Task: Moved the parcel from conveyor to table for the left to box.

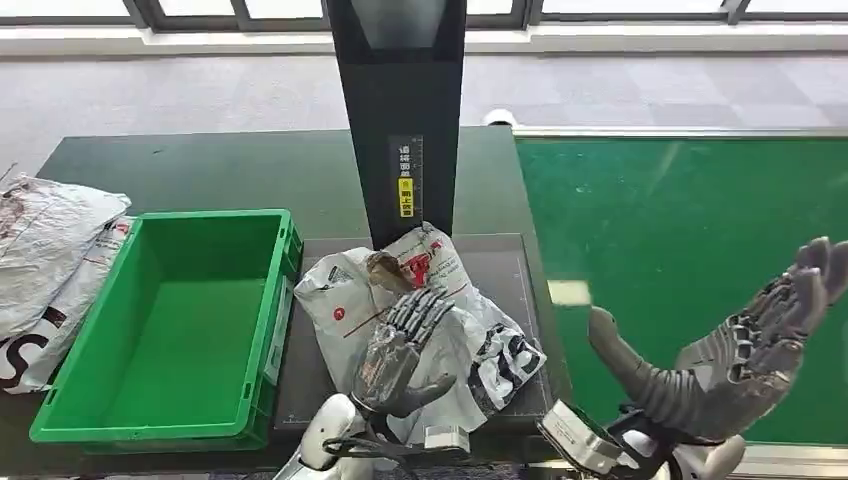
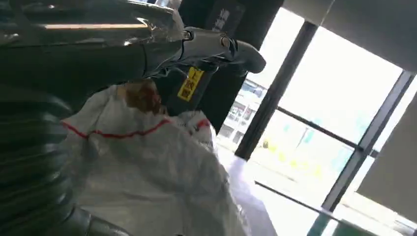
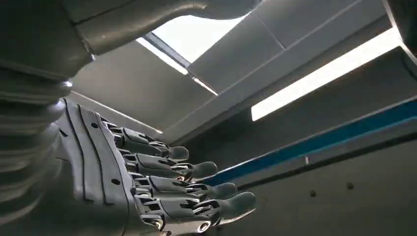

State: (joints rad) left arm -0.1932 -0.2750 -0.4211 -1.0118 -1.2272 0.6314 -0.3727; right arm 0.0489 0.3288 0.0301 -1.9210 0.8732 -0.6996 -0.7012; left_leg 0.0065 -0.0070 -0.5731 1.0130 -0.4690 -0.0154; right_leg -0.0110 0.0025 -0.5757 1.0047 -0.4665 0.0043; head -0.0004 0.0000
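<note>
Since the white courier bag (image 1: 420, 320) already lies on the dark weighing plate (image 1: 510, 262) of the desk (image 1: 220, 170), just right of the green crate (image 1: 180, 330), the coming move turns on how the left hand (image 1: 400, 350) sits over it. That hand lies over the near middle of the bag, fingers pointing far and slightly right and held straight and open over the plastic; they grip nothing. In the left wrist view the crumpled bag (image 2: 147, 167), with its red line, bulges directly under the left hand (image 2: 123, 54), seemingly touching. The bag's long axis runs from far to near, leaning a little toward the near right, so the crate's open mouth lies straight to its left, and its left edge lies just beside the crate's right wall.

The left hand is plainly the nearer one. The right hand (image 1: 730, 350) hangs well apart to the right, over the green conveyor belt (image 1: 690, 220), palm up, fingers straight and close together and holding nothing; the right wrist view shows the same right hand (image 3: 147, 187) with fingers extended side by side against the ceiling.

In my judgement the crate's right wall is the main obstacle: the bag must be lifted over it, not dragged. The black scanner post (image 1: 400, 110) stands just behind the bag's far end and could catch it on a high lift. More grey mailers (image 1: 50, 260) lie left of the crate, out of the way.
</note>
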